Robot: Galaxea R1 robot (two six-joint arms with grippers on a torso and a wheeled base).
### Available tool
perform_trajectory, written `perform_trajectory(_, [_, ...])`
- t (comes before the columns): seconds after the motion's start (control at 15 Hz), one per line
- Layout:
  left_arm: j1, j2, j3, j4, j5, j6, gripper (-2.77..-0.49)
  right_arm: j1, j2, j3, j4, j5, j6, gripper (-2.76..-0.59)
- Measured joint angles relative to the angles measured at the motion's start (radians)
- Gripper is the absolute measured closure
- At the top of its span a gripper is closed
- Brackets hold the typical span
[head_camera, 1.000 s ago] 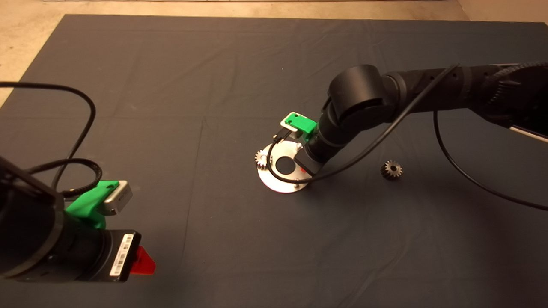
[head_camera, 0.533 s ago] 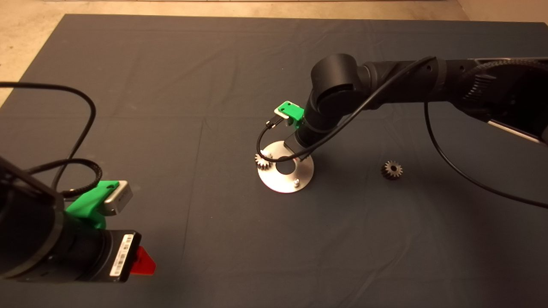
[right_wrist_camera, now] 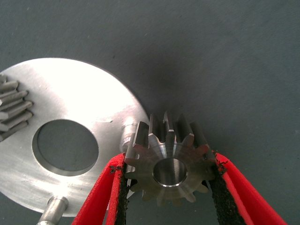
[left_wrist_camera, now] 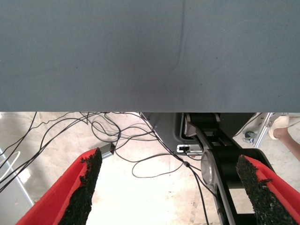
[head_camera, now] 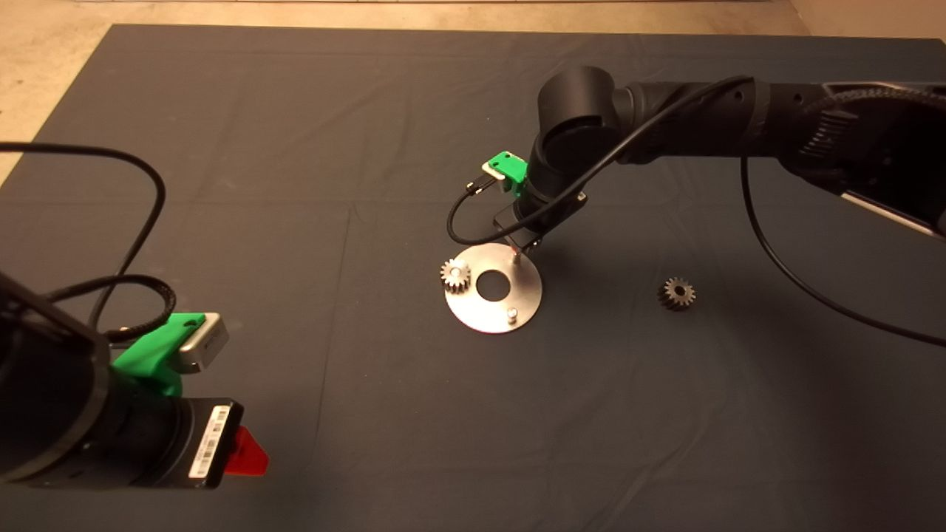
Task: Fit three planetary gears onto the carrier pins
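Clamping a darker grey gear (right_wrist_camera: 169,164) between the red fingers (right_wrist_camera: 107,192) of the right gripper (right_wrist_camera: 169,187), bore facing the camera, presumably so the hole can be lined up over a stud. Hovering just beside the far carrier pin (right_wrist_camera: 126,132) at the disc (right_wrist_camera: 70,93) rim, gear not yet threaded on. Sitting already on its own pin: the bright silver gear (head_camera: 455,275), at the disc's left edge (one of three apparently done). Standing bare on the near side: a second pin (head_camera: 511,315). Lying flat on the mat (head_camera: 295,148), well apart to the right: the last dark gear (head_camera: 675,292), likely awaiting pickup. Waiting at the lower left, clear of the work: the left gripper (left_wrist_camera: 171,187), fingers spread apart and holding nothing.
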Motion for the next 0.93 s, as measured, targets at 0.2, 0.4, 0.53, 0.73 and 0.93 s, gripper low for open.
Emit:
perform_trajectory(0.2, [0.000,0.000,0.000,0.000,0.000,0.000,-2.04,0.013,0.000,-0.022,0.035,0.000,0.000,-1.05])
perform_trajectory(0.4, [0.000,0.000,0.000,0.000,0.000,0.000,-2.04,0.026,0.000,-0.049,0.100,0.000,0.000,-1.05])
perform_trajectory(0.53, [0.002,0.000,0.000,0.000,0.000,0.000,-2.04,0.033,0.000,-0.056,0.119,0.000,0.000,-1.04])
perform_trajectory(0.73, [0.002,0.000,0.000,-0.001,0.000,0.000,-2.04,0.034,0.000,-0.060,0.134,0.000,0.000,-1.04])
perform_trajectory(0.93, [0.002,0.002,0.000,-0.002,0.000,0.000,-2.04,0.033,0.000,-0.061,0.162,0.000,0.000,-1.05])
